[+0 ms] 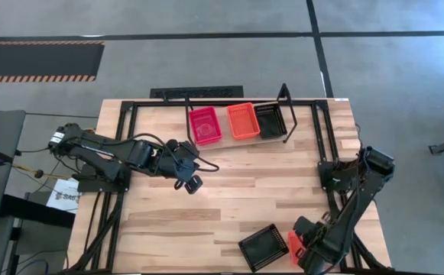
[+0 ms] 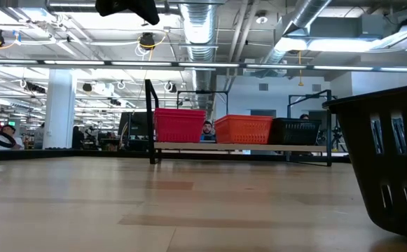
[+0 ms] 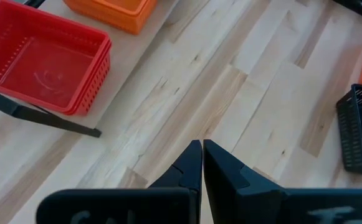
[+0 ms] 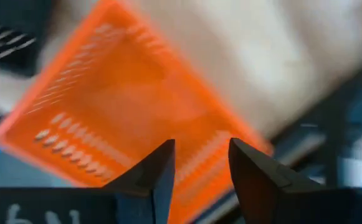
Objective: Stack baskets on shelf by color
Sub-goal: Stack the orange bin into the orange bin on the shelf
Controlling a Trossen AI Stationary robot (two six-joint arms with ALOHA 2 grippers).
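On the low light-wood shelf in its thin black wire frame (image 1: 283, 95), at twelve o'clock on the big wooden tabletop (image 1: 229, 191), three lots of shallow plastic mesh baskets sat side by side: the pinkish-red basket (image 1: 205, 125) toward nine o'clock, the orange basket (image 1: 243, 121) in the middle, and the black basket (image 1: 270, 120) toward three o'clock. The left wrist view showed the red one as a nested stack.

The left gripper (image 1: 192, 182) hovered over bare wood near the table's centre, at about seven o'clock from the red basket, its fingers (image 3: 192, 171) pressed together on nothing.

The right gripper (image 4: 200, 163) was at the table's five o'clock corner, directly over a second orange mesh basket (image 4: 128, 106) that lay at the table edge. Its fingers stood narrowly apart, gripping nothing. Just beside that basket, toward nine o'clock, a second black mesh basket (image 1: 263, 246) rested on the tabletop.
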